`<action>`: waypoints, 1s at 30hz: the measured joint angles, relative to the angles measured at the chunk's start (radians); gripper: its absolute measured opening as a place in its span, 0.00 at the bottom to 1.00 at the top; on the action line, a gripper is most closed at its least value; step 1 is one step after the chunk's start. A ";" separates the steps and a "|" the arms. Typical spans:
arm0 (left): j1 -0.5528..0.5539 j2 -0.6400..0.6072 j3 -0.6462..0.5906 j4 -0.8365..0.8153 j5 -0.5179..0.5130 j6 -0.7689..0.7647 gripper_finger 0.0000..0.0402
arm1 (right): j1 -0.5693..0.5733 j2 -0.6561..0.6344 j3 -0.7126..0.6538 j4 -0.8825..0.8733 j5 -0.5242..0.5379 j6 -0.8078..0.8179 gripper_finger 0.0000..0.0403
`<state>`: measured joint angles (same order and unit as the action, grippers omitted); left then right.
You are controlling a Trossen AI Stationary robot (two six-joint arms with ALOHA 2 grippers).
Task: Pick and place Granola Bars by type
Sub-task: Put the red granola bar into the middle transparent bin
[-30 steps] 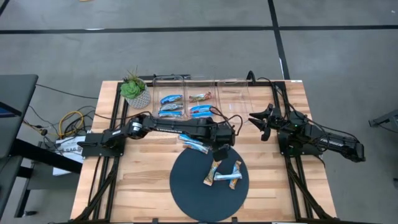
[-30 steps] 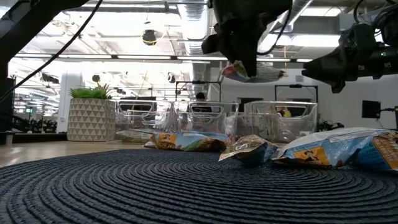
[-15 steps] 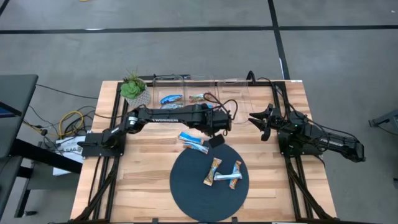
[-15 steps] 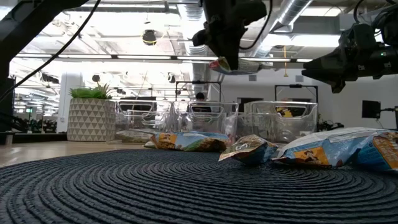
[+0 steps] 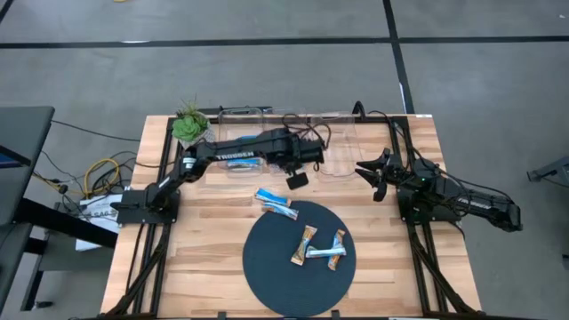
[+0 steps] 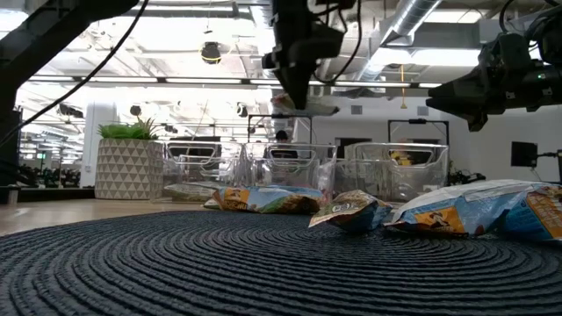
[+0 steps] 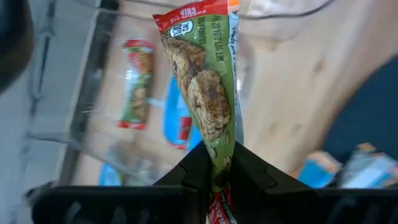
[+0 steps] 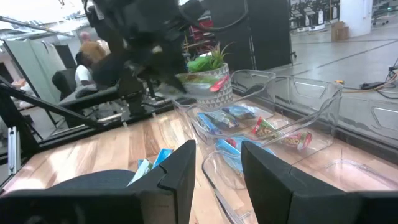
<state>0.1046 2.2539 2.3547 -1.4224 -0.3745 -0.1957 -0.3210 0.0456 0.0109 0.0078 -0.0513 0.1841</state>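
My left gripper [image 7: 217, 167] is shut on a green granola bar [image 7: 202, 87] with red ends, high above the table near the clear bins [image 5: 267, 120]; the low view shows it [image 6: 294, 86] with the bar [image 6: 307, 105] below it. Blue bars [image 7: 177, 118] and a red-green bar [image 7: 138, 84] lie in the bins. Two bars [image 5: 307, 244] [image 5: 331, 251] lie flat on the dark round mat [image 5: 267, 271], and two blue ones lie at its far rim. My right gripper [image 8: 217, 165] is open and waits at the table's right side [image 5: 373, 173]. My left gripper pinches the green bar between its two fingers near one red end [image 7: 219, 177], and that end's tip reaches back behind the fingers. The fingers point down from above and lie along the bar. The bar is lifted clear, its free red end [image 7: 193, 14] over the bins.
A potted plant [image 5: 191, 129] stands at the far left corner beside the bins. Cables [image 5: 307, 133] loop over the left arm near the bins. The bin on the right [image 5: 333, 133] holds no bars that I can see. Bare wood [image 5: 204, 258] lies left of the mat.
My left gripper, still shut on the green bar, has carried it from above the mat's far rim toward the table's far edge and somewhat left, up to the bins. The bars on the mat and my right arm have kept still.
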 joint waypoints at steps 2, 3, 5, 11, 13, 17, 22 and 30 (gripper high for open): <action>0.024 0.000 0.000 -0.016 -0.007 0.040 0.10 | 0.000 0.000 0.000 0.000 0.000 0.000 0.31; 0.036 0.000 0.000 -0.021 -0.007 0.061 0.10 | 0.000 0.000 0.000 0.000 0.000 0.000 0.30; 0.060 0.000 0.000 -0.025 -0.007 0.109 0.10 | 0.000 0.000 0.000 0.000 0.000 0.000 0.31; 0.132 0.000 0.000 -0.024 -0.008 0.261 0.10 | 0.000 0.000 0.000 0.000 0.000 0.000 0.30; 0.154 0.000 -0.008 -0.015 -0.008 0.301 0.10 | 0.000 0.000 0.000 0.000 0.000 0.000 0.31; 0.189 0.001 -0.046 0.035 0.011 0.365 0.10 | 0.000 0.000 0.000 0.000 0.000 0.000 0.30; 0.215 0.003 -0.121 0.147 0.055 0.439 0.10 | 0.000 0.000 0.000 0.000 0.000 0.000 0.30; 0.251 0.004 -0.243 0.254 0.084 0.525 0.10 | 0.000 0.000 0.000 0.000 0.000 0.000 0.31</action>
<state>0.3554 2.2583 2.1117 -1.1682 -0.2908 0.3298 -0.3210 0.0459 0.0109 0.0078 -0.0513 0.1841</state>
